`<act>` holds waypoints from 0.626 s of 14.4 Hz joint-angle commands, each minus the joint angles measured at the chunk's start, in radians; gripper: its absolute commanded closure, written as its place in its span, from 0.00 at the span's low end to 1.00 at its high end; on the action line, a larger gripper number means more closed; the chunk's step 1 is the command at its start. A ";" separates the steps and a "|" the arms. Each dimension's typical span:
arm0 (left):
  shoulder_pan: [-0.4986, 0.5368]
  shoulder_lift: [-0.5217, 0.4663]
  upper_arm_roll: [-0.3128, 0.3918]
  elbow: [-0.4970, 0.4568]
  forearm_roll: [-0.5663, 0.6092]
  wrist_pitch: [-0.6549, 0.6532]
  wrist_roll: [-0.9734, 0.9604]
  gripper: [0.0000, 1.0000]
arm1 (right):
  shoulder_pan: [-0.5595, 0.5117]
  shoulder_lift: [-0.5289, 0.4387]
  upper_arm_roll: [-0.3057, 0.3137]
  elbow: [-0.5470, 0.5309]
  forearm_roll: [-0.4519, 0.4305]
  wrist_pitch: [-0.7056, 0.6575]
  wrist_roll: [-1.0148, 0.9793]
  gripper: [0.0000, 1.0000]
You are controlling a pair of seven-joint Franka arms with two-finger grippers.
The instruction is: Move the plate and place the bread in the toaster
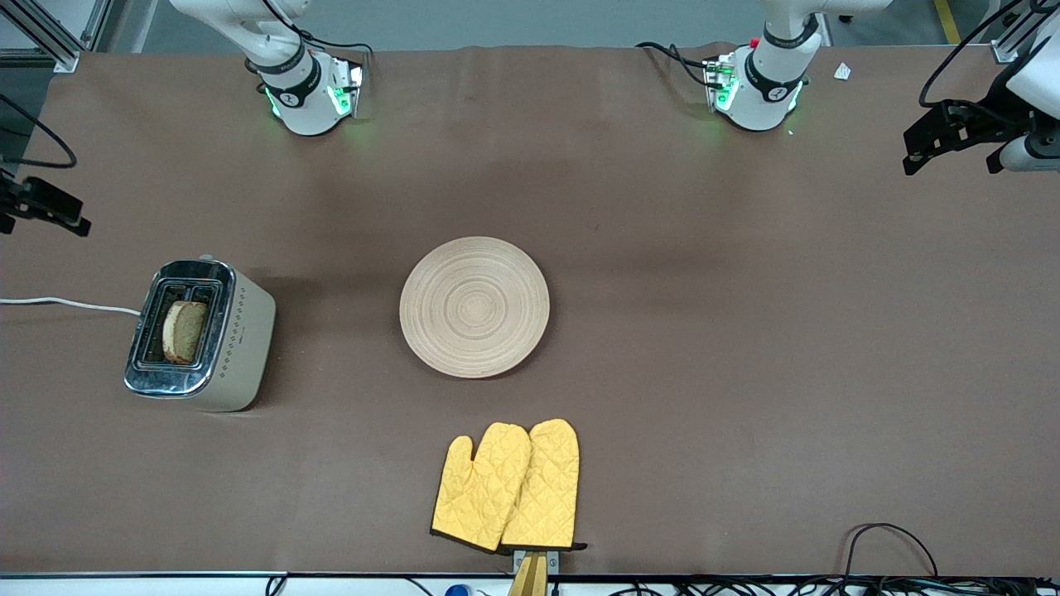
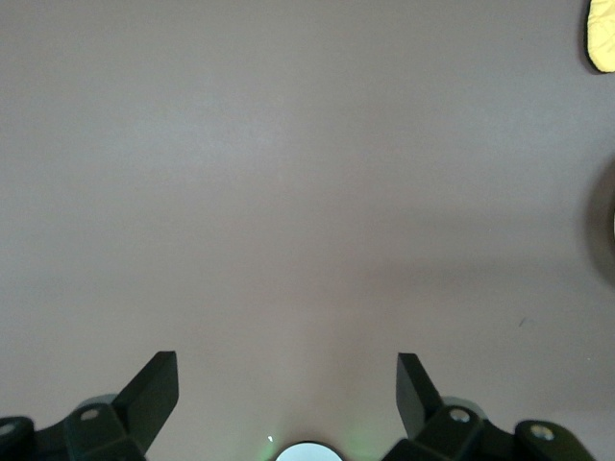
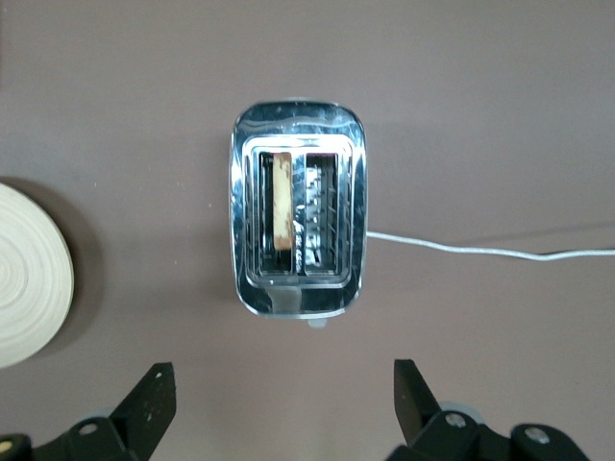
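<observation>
The pale wooden plate (image 1: 474,306) lies in the middle of the table, with nothing on it; its edge shows in the right wrist view (image 3: 29,288). The toaster (image 1: 244,331) stands toward the right arm's end of the table. The bread (image 1: 184,331) stands upright in one of its slots, the one nearer the plate (image 3: 281,202); the other slot is empty. My right gripper (image 1: 50,211) is open and empty, up over the table's edge at that end; its wrist view (image 3: 282,365) looks down on the toaster (image 3: 298,125). My left gripper (image 1: 944,136) is open and empty over the left arm's end (image 2: 285,357).
A pair of yellow oven mitts (image 1: 509,484) lies nearer to the front camera than the plate; a tip shows in the left wrist view (image 2: 602,38). The toaster's white cord (image 1: 66,304) runs off the right arm's end of the table (image 3: 480,250).
</observation>
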 commanded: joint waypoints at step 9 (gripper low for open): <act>-0.012 0.075 -0.043 0.085 -0.010 -0.018 -0.013 0.00 | 0.011 -0.024 0.051 0.015 0.045 -0.077 0.105 0.00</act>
